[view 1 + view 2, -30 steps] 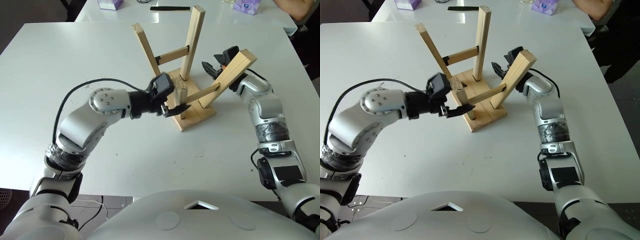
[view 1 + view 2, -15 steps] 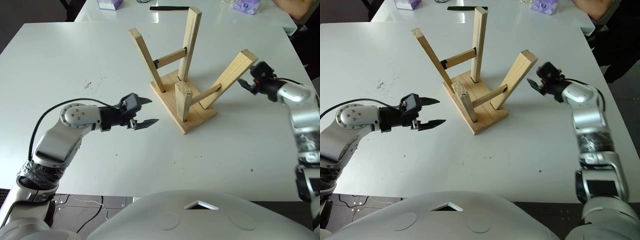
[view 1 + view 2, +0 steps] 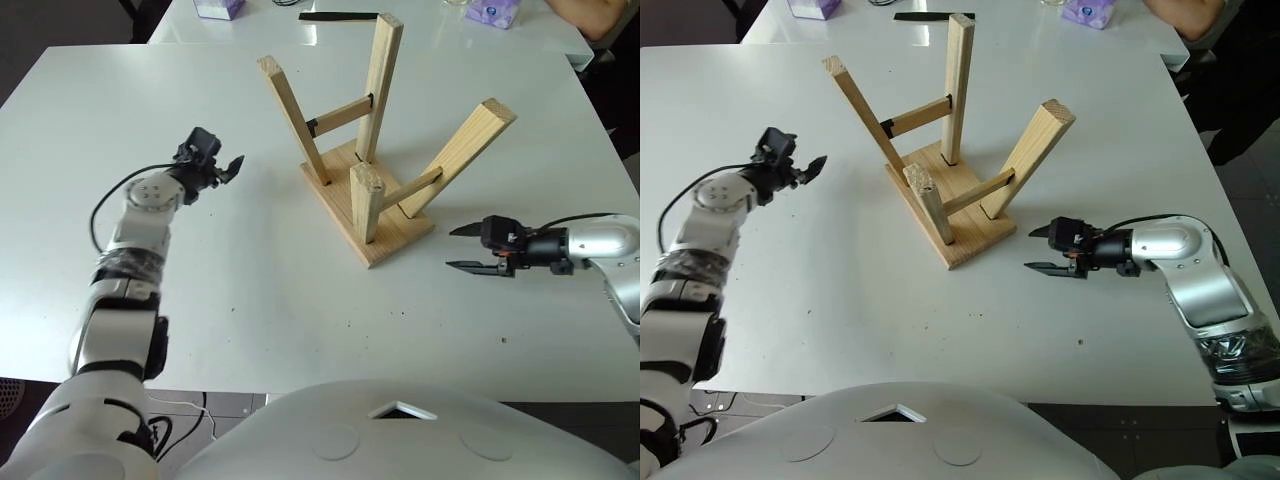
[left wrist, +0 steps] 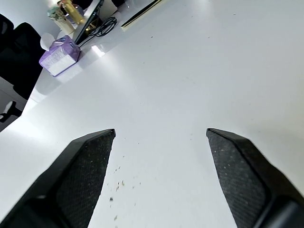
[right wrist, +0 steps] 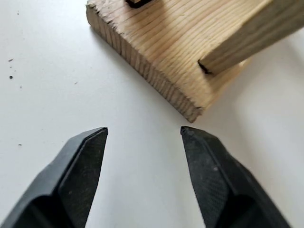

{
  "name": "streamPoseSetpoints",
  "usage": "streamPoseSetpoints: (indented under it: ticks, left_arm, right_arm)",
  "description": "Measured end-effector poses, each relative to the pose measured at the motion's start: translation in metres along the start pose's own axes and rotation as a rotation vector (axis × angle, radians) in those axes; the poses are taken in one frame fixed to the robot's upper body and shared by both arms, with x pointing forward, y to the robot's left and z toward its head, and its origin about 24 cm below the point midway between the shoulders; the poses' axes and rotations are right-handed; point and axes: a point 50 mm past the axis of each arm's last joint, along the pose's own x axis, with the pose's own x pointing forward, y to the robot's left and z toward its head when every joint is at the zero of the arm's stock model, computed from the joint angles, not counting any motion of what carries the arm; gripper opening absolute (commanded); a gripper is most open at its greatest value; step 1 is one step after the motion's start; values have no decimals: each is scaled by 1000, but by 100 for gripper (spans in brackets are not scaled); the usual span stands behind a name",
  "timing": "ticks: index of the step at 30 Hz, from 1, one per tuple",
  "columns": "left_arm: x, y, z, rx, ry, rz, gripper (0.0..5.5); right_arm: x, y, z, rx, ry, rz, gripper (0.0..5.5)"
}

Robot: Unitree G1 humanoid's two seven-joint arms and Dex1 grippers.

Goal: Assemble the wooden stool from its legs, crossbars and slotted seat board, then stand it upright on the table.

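Stool inverted on its seat board, upper centre of the bench; my left and right jaws both spread, empty; wood looks stiff, light, grippy, so I'd pinch a leg low.

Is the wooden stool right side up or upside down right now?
Upside down. The seat board lies flat on the table and the legs stick up from it.

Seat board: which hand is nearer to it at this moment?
Right. The right hand is open just off the right corner of the seat board, apart from it; the left hand is open much farther away on the board's left side.
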Motion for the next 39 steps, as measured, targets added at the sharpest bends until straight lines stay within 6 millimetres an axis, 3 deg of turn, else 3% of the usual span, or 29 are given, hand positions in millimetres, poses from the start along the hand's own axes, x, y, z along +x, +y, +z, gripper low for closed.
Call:
streamPoseSetpoints:
  ticks: [6, 11, 15, 24, 30, 39]
  left_arm:
    - [40, -45, 13, 32, -17, 45, 359]
    - [44, -65, 9, 46, -11, -6, 359]
    - [40, -61, 8, 84, -25, -43, 359]
    - [1, -58, -19, 167, -150, -253, 359]
    - [-29, -66, -31, 65, -224, -266, 359]
    - [-73, -81, -23, 12, -199, -306, 359]
  right_arm:
    - [34, -7, 0, -64, 17, -48, 283]
    - [43, -17, 1, -129, 13, -89, 283]
    - [47, -31, 2, -129, 20, -137, 283]
    - [59, -63, 7, -177, 61, -265, 283]
    - [60, -63, 8, -216, 54, -278, 283]
    - [51, -53, 6, -244, 61, -275, 283]
